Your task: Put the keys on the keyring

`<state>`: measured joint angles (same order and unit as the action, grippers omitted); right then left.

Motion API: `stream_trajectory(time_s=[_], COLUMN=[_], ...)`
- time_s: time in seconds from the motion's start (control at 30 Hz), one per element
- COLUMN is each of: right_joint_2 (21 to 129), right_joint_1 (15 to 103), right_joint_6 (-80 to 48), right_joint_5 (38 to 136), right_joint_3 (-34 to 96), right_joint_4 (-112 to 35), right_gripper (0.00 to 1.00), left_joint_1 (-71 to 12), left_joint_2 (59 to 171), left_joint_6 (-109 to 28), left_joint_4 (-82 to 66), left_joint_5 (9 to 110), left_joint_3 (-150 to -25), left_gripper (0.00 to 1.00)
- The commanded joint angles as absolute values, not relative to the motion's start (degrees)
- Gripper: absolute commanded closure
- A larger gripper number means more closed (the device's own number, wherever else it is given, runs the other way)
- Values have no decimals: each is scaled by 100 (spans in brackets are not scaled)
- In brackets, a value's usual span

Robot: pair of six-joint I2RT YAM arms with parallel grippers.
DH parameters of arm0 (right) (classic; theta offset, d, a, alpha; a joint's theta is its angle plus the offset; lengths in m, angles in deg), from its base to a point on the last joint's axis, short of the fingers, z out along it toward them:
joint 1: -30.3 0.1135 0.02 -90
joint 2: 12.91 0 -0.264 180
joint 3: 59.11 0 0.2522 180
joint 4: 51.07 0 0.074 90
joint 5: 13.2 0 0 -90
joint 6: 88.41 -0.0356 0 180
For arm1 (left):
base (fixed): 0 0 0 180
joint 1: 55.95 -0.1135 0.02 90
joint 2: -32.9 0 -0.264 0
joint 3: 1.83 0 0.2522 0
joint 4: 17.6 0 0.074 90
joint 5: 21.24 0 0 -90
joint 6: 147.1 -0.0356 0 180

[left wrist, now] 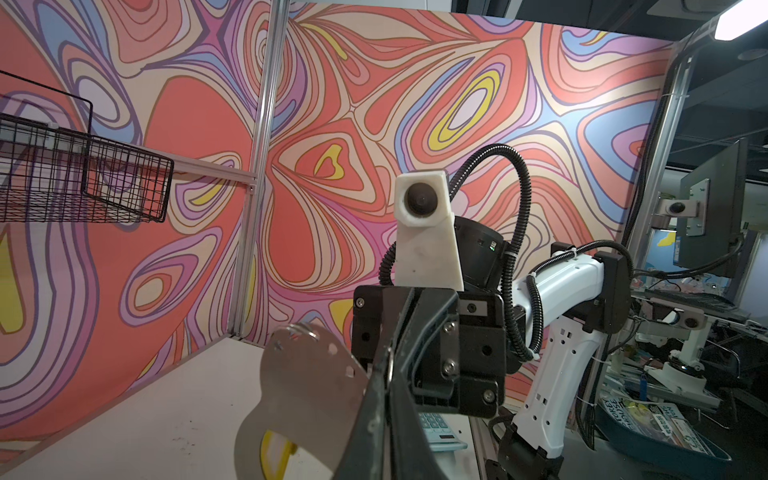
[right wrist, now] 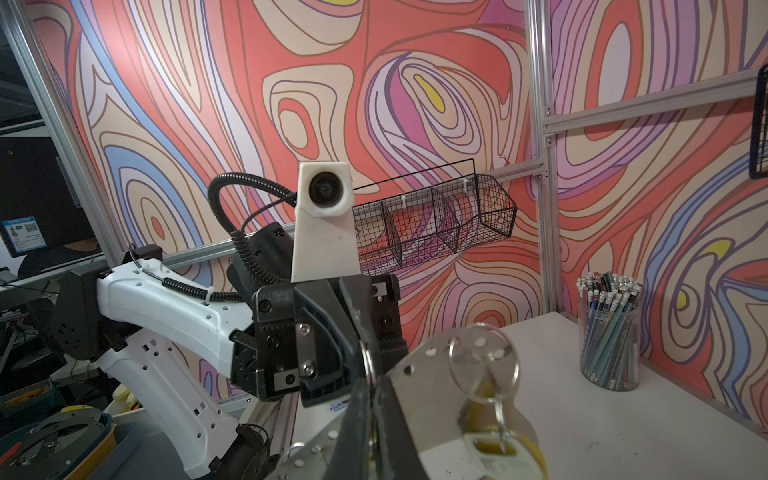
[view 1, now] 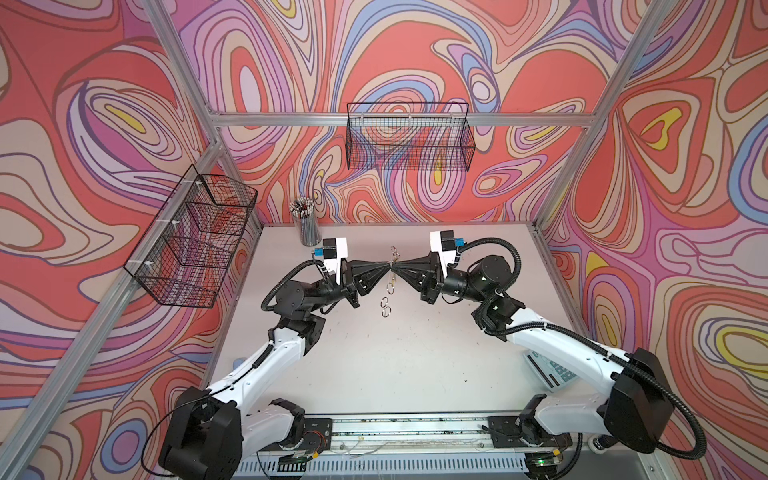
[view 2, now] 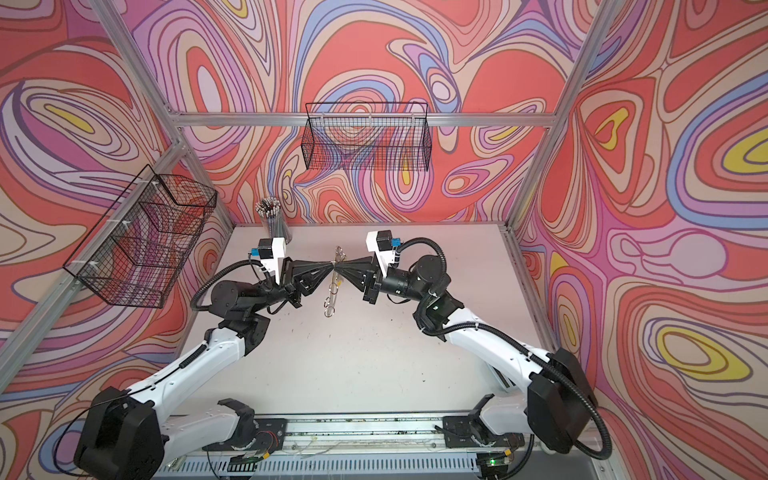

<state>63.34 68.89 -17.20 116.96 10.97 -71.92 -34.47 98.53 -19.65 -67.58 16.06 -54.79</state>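
The keyring (left wrist: 307, 386) hangs in the grip of both claws at the centre of both top views, over the middle of the tabletop (view 1: 374, 365). The left claw (view 1: 385, 272) and the right claw (view 1: 399, 271) meet it nose to nose from either side. Each is narrowed to a point, jaws closed at the plate's edge. A small ring (left wrist: 390, 365) sits just where the tips meet. Whether the fingers pinch that ring or the bare metal beside it I cannot tell.

From above the plate shows only as a thin sliver, edge-on, its faces turned to the two claws. Its long axis runs up and down the frame, the top end leaning slightly right. In the wrist views the bottom of the frame cuts off its lower part, and the claws' own fingers cover a strip of it.

In the right wrist view a large wire ring (right wrist: 515, 372), blurred, hangs through a hole near the plate's rim. A key (right wrist: 478, 401) and its yellow tag (right wrist: 505, 455) dangle below it at lower right. The key's outline is hard to make out, and the tag's pale label is too soft to read.

A calculator (view 1: 555, 370) lies half under the right arm. A pencil cup (view 1: 305, 226) stands at the tabletop's upper left corner. A blue notice (right wrist: 25, 235) at the left edge of the right wrist view carries print too small to read.
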Motion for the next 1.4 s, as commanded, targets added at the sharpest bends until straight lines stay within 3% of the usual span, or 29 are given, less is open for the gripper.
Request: stream_trajectory(time_s=[0.0, 0.5, 1.07, 1.37], right_joint_2=[6180, 6697, 7302, 7332], right_joint_1=[6786, 6580, 7167, 7299], right_joint_6=[-1140, 1505, 2610, 2689], right_joint_5=[11811, 11661, 10871, 10905], right_joint_3=[1448, 3830, 4720, 4790], right_joint_4=[-5957, -336, 930, 945], right_gripper=[100, 100, 100, 100], left_joint_1=[-3551, -3740, -3663, -3549], left_joint_2=[9493, 9100, 9175, 9367], left_joint_6=[-2310, -4427, -7306, -7626], left_joint_4=[-6408, -2650, 1439, 2095], left_joint_5=[1535, 864, 1093, 1195], left_joint_3=[-5496, -6263, -7306, -7500], left_gripper=[83, 83, 81, 81])
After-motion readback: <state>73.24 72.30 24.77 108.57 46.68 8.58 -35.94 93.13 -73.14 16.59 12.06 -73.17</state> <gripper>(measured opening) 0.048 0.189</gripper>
